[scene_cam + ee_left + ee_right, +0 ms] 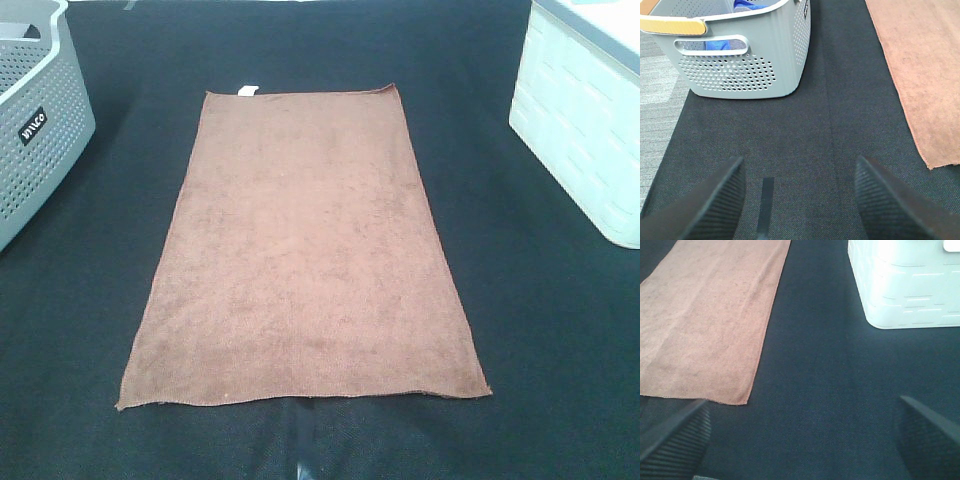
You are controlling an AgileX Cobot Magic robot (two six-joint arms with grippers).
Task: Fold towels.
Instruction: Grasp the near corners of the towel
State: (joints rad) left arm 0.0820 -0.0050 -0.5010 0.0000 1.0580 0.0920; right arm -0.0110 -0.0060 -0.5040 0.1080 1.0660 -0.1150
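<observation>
Ribbed black fingers [710, 205] of left gripper [799, 172] and of right gripper [800, 415], the left part open, the right spread wide, gripping nothing, over bare black mat [530, 340].

Shown only from high camera: whole reddish-brown towel [305, 250], flat and unfolded mid-mat, white tag [248, 91] at far short edge, grey basket [40, 120] and white bin [580, 130] at opposite sides, no gripper in frame. Shown only from left wrist: blue cloth [717, 45] inside basket [750, 70], grey floor [660, 110] past mat edge. From either wrist, one near corner of towel [925, 75] [705, 320] ahead on the inner side, apart from the fingers; towel thus between the two grippers, touched by neither.
</observation>
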